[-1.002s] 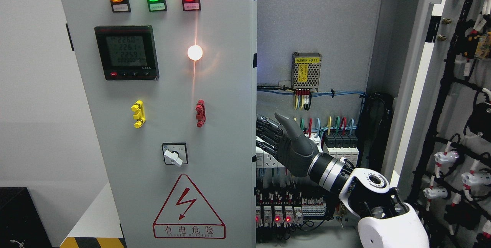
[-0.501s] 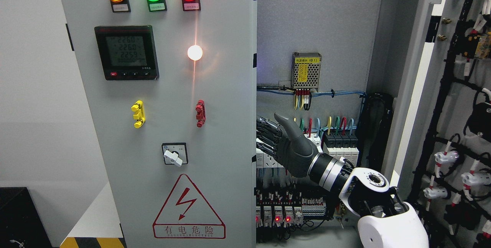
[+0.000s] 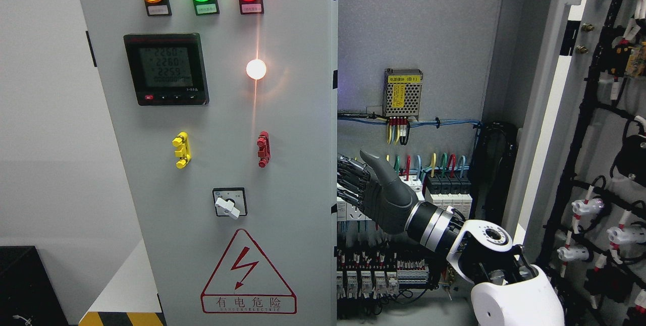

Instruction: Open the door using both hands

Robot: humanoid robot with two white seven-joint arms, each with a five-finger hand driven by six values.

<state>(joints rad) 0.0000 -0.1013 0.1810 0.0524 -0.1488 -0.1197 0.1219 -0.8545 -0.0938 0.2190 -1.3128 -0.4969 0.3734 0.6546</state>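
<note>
The grey left door [image 3: 292, 114] of the electrical cabinet carries three lamps, a black meter [image 3: 166, 68] and a rotary switch [image 3: 230, 202]. Its free edge runs down the middle of the head view. My right hand [image 3: 349, 182] reaches in from the lower right, inside the cabinet, right against that edge. Its fingers [image 3: 353, 174] stretch out to the left, their tips hidden behind the door's edge, and the thumb [image 3: 376, 164] points up, apart from them. The right door [image 3: 555, 114] stands swung wide open at the right. My left arm does not show.
Behind my hand are the cabinet's wired breakers [image 3: 444, 184], a mesh power supply [image 3: 402, 93] and terminal rows [image 3: 373, 275]. The open right door's inner side holds cable bundles and connectors [image 3: 605, 205]. A black box [image 3: 25, 285] sits at the lower left.
My right hand has crept slightly left and down along the left door's edge. The left door has shifted a few pixels leftward. Small red lights on the bottom terminals went out.
</note>
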